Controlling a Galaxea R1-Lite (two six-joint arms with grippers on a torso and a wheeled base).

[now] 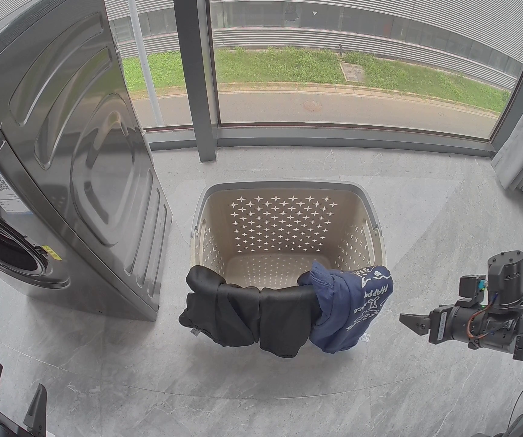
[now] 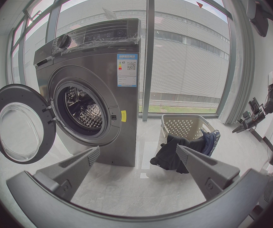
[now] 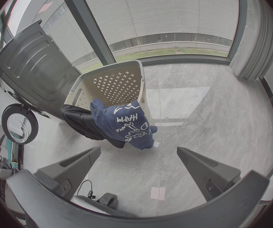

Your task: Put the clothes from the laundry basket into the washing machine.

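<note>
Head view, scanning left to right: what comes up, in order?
First the washing machine, then the black garment, the blue garment, the right gripper.

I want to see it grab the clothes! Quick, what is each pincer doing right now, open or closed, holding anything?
Left pincer: open, holding nothing.
Right pincer: open, holding nothing.

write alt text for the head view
A beige basket stands on the floor by a window, a black garment and a blue garment draped over its near rim. The washer is to its left; left gripper and right gripper hang short of it.
</note>
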